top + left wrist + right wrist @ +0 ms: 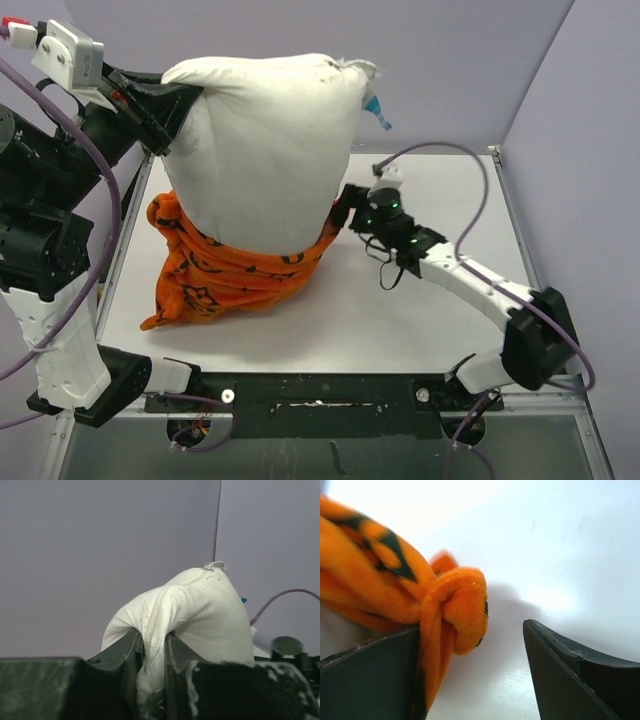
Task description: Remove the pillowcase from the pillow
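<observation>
We are looking at one container of sorts, the pillowcase (228,272), and it is holding only the bottom part of the single pillow (265,150). The orange cover is bunching in soft folds around the pillow's base and spilling onto the white table (400,320) at the near left. The rest of the pillow is standing tall and bare above it.

We are counting one pillow, one pillowcase and two grippers. The pillow is plump, off-white plain fabric, with a zipper seam (159,605) running along its raised edge and a small blue tag (380,112) at its top right corner. The pillowcase is fuzzy, bright orange, and printed with dark shapes.

The left gripper (172,115) is pinching the pillow's upper left corner, its jaws nearly closed on the zipper seam. The right gripper (471,630) is sitting at the cover's right edge with its jaws spread wide. A rolled orange fold is lying against one of its fingers (370,680) and hanging clear of the other, so nothing is being clamped.
</observation>
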Robot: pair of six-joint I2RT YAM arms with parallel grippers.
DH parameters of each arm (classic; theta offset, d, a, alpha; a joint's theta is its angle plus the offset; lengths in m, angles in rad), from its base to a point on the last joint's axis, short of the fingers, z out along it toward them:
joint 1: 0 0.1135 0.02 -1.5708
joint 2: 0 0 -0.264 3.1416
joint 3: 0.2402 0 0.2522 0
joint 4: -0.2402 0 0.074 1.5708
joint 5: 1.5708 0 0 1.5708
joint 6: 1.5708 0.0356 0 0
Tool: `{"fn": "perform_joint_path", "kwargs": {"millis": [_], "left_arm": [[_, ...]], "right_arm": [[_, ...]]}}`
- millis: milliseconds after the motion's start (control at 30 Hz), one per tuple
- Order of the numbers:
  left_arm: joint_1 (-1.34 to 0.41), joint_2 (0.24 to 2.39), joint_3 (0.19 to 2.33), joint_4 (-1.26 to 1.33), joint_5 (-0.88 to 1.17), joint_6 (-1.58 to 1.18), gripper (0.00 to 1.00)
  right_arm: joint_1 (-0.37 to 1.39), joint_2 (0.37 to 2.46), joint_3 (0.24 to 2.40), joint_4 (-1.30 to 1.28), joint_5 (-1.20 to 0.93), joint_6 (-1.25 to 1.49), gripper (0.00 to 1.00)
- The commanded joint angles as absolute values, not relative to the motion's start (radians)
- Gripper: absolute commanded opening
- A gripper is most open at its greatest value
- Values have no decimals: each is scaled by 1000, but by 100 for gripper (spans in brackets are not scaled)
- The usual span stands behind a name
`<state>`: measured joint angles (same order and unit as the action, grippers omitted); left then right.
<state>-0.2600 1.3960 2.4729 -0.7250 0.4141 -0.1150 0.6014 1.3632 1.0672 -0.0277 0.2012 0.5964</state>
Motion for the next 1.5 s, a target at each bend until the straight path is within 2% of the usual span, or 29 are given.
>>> {"fn": "perform_joint_path", "kwargs": {"millis": [0,300,400,500,667,867,1133,1333,1467], "left_arm": [[-259,1510,2699,-357,335,-151,0],[-261,1545,2662,-106,441,-439,0],[-261,1544,2650,-63,408,-444,0],[-261,1538,2635,-40,299,-324,0],[-259,1528,2573,-69,202,-120,0],[-259,1456,2437,-68,369,-135,0],[-258,1483,2513,-115,477,-165,0],[-259,1529,2667,-94,524,-245,0],[-258,1519,2686,-40,517,-265,0]], "right_arm": [[547,1128,1100,-54,148,387,83],[528,786,916,-211,219,385,81],[529,699,857,-247,200,379,81],[529,661,811,-282,143,355,80],[544,769,720,-248,-19,271,83],[694,970,638,-45,-31,42,93],[677,1263,673,149,-134,-82,96],[668,1323,641,339,-178,-99,96],[665,1329,619,440,-194,-112,96]]}}
